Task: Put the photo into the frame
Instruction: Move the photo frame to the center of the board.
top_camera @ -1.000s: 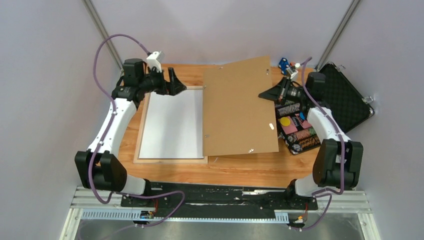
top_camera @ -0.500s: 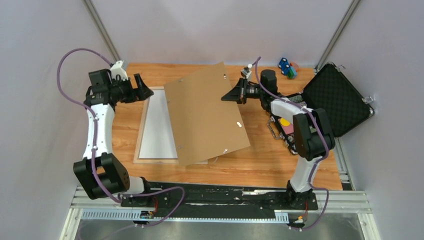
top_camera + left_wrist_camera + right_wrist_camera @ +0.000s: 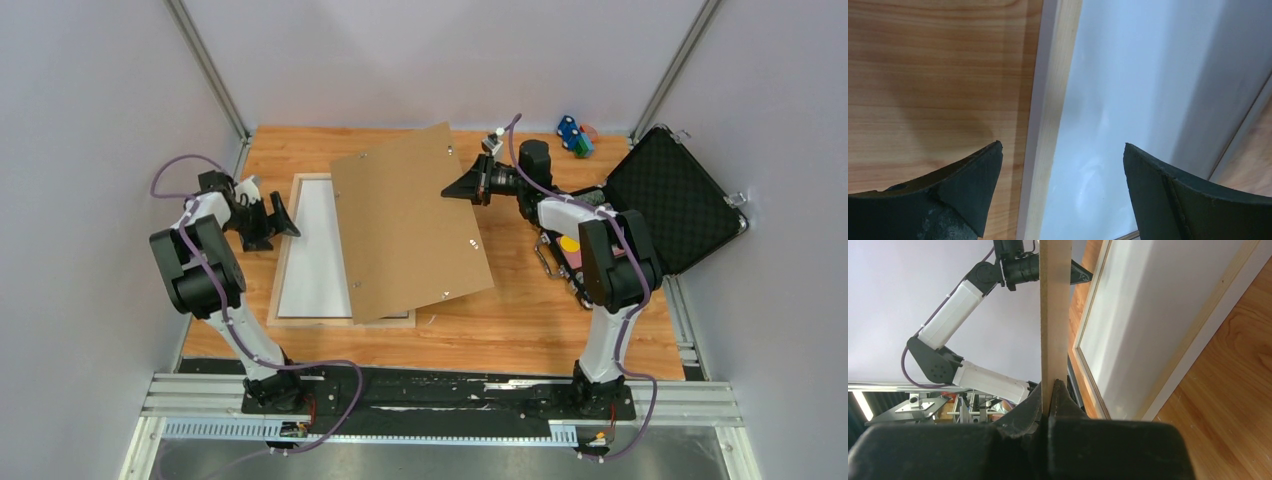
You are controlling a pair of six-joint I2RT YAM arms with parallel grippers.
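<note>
Frame: the frame (image 3: 320, 321) lies flat on the tabletop (image 3: 520, 330), left of centre. It is probably face down, so that its open back can take the print and the board.
Photo: the photo (image 3: 315, 250) appears to be the white sheet lying inside the pale wood rim. No printed side shows, so I judge it to be lying picture-down and already seated.
Backing board: the brown backing board (image 3: 410, 230) hangs nearly level over the right part of the frame. Its left edge and its right edge are both raised well above the frame.
Right jaws: the right jaws are clamped shut on the right edge of the board. The wrist view shows the thin edge pinched between them, a hold that lets the board be lowered under control.
Left jaws: the left jaws are spread wide and empty. They hover over the frame's left rail, one finger above bare tabletop and the other above the white sheet, likely ready to steady the frame.
Step in hand: closing the board down over the photo.
Risk: the board sits rotated against the rim, so it could land skewed instead of dropping inside.
Black case: the black case (image 3: 680, 205) stands open at the right, well apart and not involved.
</note>
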